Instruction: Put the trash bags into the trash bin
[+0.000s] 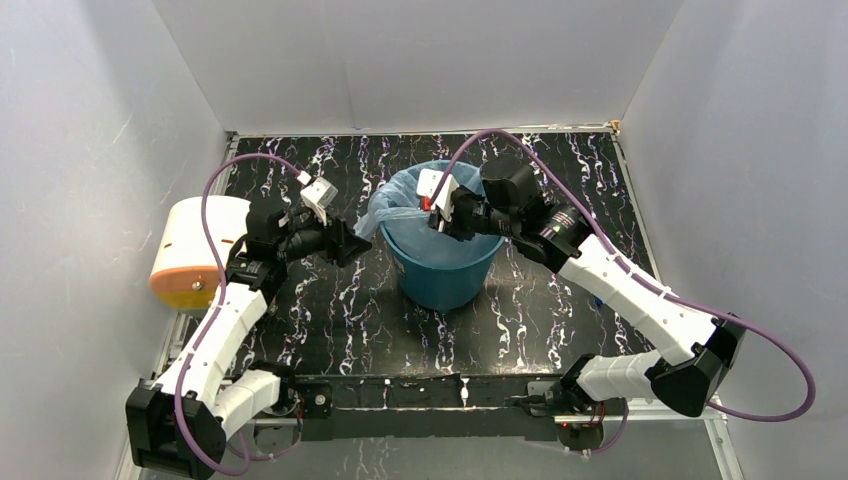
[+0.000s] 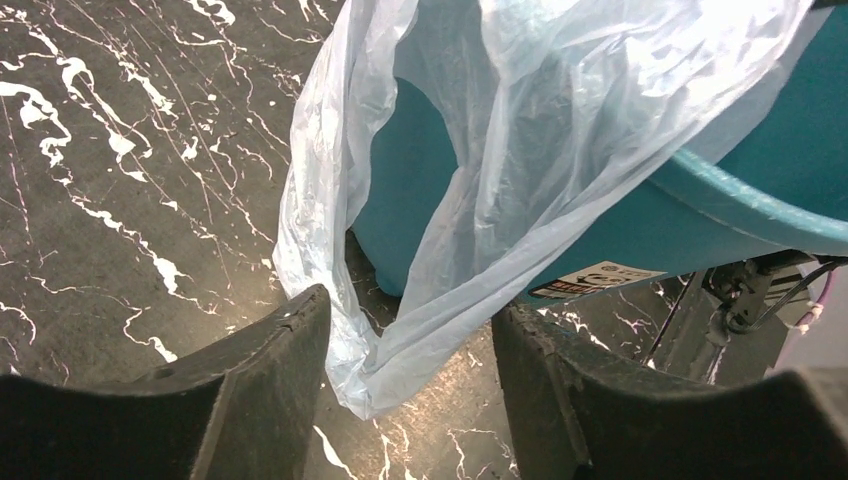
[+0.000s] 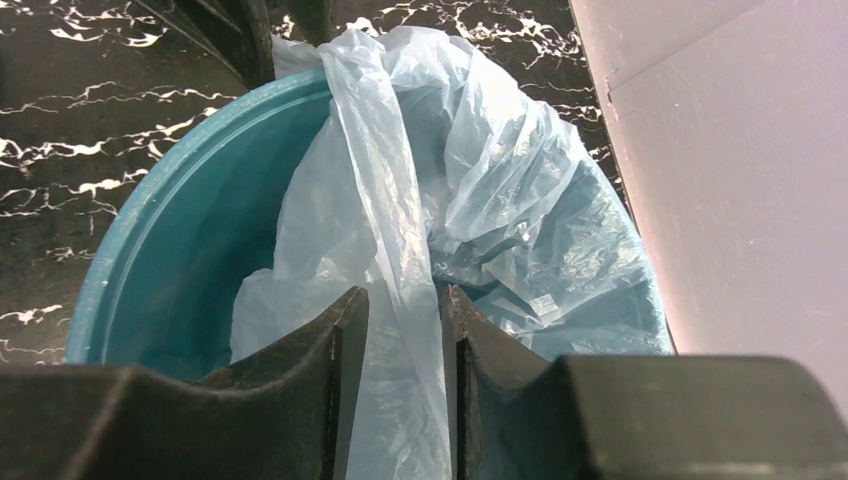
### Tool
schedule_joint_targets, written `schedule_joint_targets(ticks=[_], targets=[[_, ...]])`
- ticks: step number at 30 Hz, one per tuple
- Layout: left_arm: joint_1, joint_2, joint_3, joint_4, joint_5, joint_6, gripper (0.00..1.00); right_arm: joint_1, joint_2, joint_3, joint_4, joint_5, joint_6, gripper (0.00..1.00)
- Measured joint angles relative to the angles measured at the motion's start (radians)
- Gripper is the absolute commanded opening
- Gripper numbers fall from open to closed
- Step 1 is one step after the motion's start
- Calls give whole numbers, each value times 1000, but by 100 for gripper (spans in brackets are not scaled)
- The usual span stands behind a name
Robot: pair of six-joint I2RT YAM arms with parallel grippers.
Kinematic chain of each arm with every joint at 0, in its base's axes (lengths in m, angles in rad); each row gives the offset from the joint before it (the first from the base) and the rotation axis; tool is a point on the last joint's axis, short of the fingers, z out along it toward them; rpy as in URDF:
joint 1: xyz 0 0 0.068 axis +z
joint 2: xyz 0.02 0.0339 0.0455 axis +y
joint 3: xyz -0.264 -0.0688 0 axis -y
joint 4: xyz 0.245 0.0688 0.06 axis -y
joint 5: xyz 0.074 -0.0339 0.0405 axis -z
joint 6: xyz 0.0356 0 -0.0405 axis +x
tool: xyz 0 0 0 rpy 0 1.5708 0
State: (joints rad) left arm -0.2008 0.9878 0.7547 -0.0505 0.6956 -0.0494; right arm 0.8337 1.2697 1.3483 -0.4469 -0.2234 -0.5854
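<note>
While one thin, crinkly, translucent light-blue bag (image 3: pixel 500 170) drapes over the rim of the one round, smooth-walled teal bin (image 3: pixel 160 250), partly inside it, your right gripper (image 3: pixel 403 295) is closing on a bunched strip of it. Your left gripper (image 2: pixel 410 305) stands spread, a bag fold hanging between its two fingers (image 2: pixel 270 380) outside the bin.

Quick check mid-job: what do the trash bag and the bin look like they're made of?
Trash bag: thin plastic film, probably polyethylene. It is translucent pale blue, finely crinkled, with glossy highlights.
Trash bin: rigid moulded plastic by the look. It is opaque teal, with smooth plain walls, a soft sheen and a lipped rim.
</note>
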Motion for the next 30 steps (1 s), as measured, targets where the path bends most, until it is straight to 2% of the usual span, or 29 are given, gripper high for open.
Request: schedule_joint_targets(ticks=[2,4,7,18,24,27,28,30], targets=[[0,14,0,-2,0,-1,47,0,0,0,7,10,0,31],[0,22,0,-2,0,-1,37,0,0,0,8,12,0,14],[0,25,0,-2,0,-8,26,0,0,0,8,11,2,1],[0,55,0,-1,10,-33,0,0,-17,0,6,-76,51,0],[0,54,0,16,25,-39,0,0,-52,0,-32,-198,84,0],[0,55,0,21,31,-43,13,3,-52,0,-62,-252,93,0],[0,56,0,22,31,-48,20,3,-52,0,-76,-267,97,0],[0,62,0,22,30,-59,42,5,-52,0,-92,-295,106,0]])
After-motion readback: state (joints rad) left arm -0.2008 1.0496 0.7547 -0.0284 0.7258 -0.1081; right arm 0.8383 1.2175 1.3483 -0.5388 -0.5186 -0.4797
